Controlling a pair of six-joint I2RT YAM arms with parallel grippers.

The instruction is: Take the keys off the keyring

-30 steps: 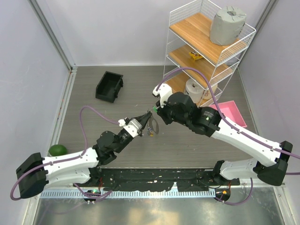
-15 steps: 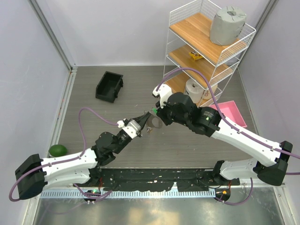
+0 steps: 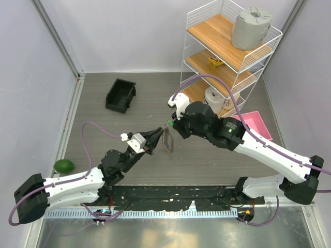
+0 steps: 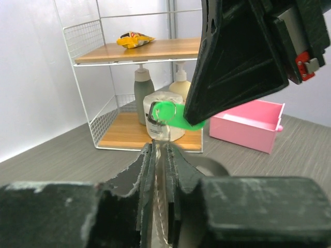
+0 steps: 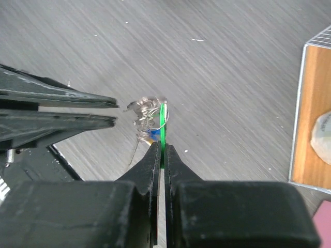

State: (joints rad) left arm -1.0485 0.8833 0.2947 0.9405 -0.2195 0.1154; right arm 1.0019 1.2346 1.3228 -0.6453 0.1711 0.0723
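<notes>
My left gripper (image 3: 156, 134) is starting to open at the keyring (image 3: 167, 139), which hangs above the table's middle. In the left wrist view a pale strip of the keyring (image 4: 161, 170) shows through the gap between my slightly open fingers (image 4: 147, 170). My right gripper (image 3: 170, 125) is shut on the green key (image 3: 169, 122). In the right wrist view the green key (image 5: 163, 121) stands edge-on between the fingertips of the right gripper (image 5: 162, 151), threaded on the wire loops (image 5: 146, 110). The blue key (image 5: 153, 132) and yellow key (image 5: 149, 139) hang just below. The green key also shows in the left wrist view (image 4: 172, 114).
A black bin (image 3: 120, 94) sits at the back left. A wire shelf (image 3: 227, 57) with bottles and a roll stands at the back right, with a pink tray (image 3: 254, 124) beside it. A green fruit (image 3: 63, 166) lies at the left wall.
My left gripper has barely moved and is starting to open at the keyring, beside the right gripper. The right gripper has stayed almost still on the green key.
</notes>
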